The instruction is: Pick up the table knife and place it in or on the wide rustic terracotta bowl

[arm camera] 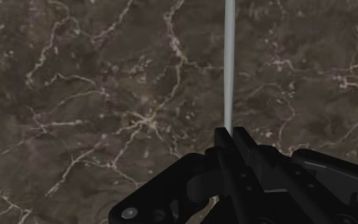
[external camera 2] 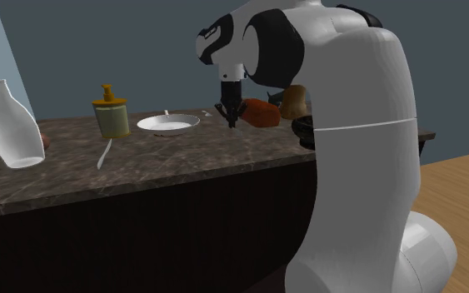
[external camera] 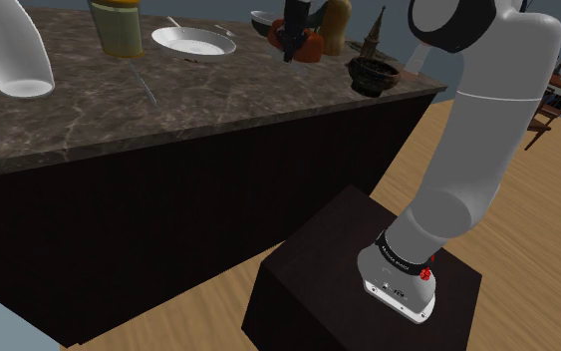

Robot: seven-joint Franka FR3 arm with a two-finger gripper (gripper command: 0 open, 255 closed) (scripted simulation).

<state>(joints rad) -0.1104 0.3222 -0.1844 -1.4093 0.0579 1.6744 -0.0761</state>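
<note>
The gripper, nearly closed, pinches the grey table knife in the wrist view; the shoulder view adds a white dish at its nine o'clock.

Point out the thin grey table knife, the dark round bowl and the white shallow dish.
Thin grey table knife (arm camera: 229, 63), wrist view: middle of its visible length.
Dark round bowl (external camera: 371, 82), shoulder view: its outer wall.
White shallow dish (external camera: 193, 42), shoulder view: its bare inner face.
</note>
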